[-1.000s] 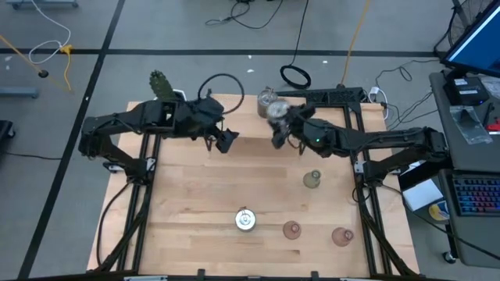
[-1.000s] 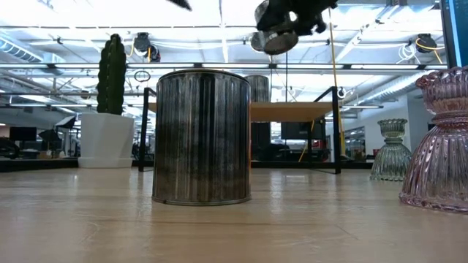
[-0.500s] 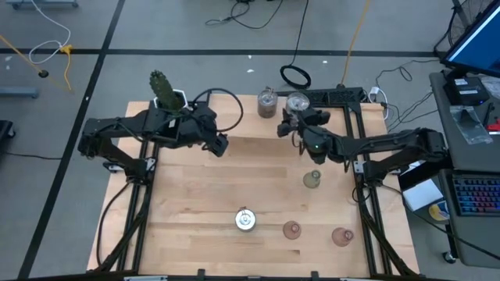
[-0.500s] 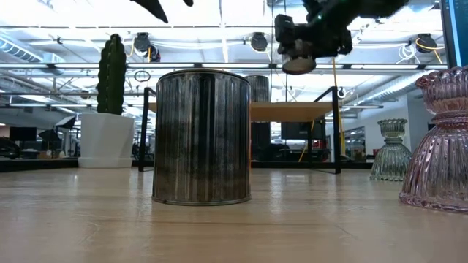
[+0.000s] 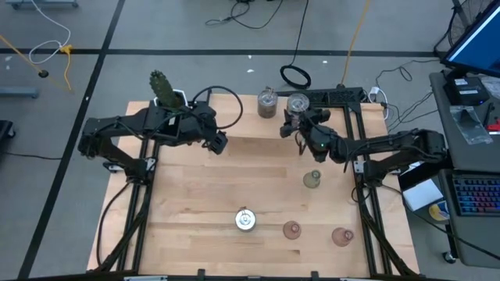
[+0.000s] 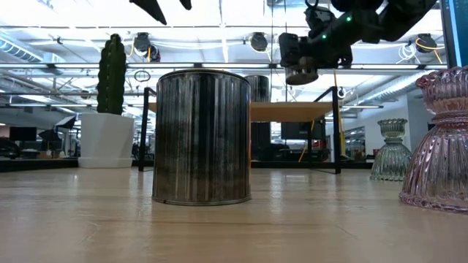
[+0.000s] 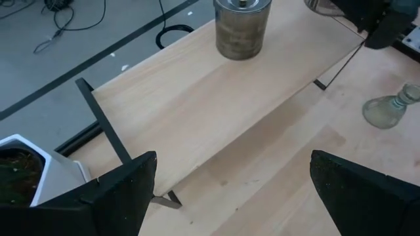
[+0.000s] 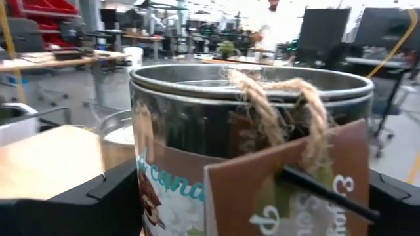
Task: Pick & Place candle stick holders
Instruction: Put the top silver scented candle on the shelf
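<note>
Near the tabletop's (image 5: 195, 195) front edge stands a silvery round holder (image 5: 245, 220), upright, with two pink holders (image 5: 291, 229) beside it and a pale green one (image 5: 312, 179) farther back. At the far edge, the right claw (image 5: 298, 115) is clamped on a tagged silvery holder (image 8: 243, 151), now lower beside another (image 5: 267, 102). The left claw (image 5: 219, 142) hangs apart, barely moved.

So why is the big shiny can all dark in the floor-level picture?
In the low view the ceiling lights shine from behind, so the silvery holder is backlit and dark. In the right wrist view the held holder fills the picture, and the room behind is blurry.
</note>
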Available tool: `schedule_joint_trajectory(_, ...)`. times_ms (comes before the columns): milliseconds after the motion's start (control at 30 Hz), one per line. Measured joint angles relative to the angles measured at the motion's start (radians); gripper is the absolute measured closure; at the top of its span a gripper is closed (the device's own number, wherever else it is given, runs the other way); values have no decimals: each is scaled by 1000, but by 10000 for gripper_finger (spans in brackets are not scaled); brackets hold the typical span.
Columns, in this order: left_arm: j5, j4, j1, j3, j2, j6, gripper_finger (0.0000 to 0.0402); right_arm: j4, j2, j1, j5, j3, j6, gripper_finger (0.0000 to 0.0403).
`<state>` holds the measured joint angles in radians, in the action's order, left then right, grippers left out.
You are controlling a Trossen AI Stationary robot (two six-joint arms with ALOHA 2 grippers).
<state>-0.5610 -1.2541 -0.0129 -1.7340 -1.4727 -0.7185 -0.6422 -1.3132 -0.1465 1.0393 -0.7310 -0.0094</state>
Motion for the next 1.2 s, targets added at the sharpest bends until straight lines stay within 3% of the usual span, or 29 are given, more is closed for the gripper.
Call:
schedule_joint_trajectory(500, 0, 33, 19, 0, 0, 15, 7, 2, -33, -16, 93, -42, 172, 53)
schedule_joint_trajectory(800, -1, 31, 39, -1, 0, 40, 7, 12, -154, -35, 168, -173, -40, 53)
schedule_joint_trajectory(1033, 7, 29, 39, -1, 0, 68, 7, 65, -159, -84, 160, -182, -25, 53)
schedule_joint_trajectory(1200, 8, 30, 39, -1, 0, 82, 7, 189, -159, -134, 59, -181, 112, 53)
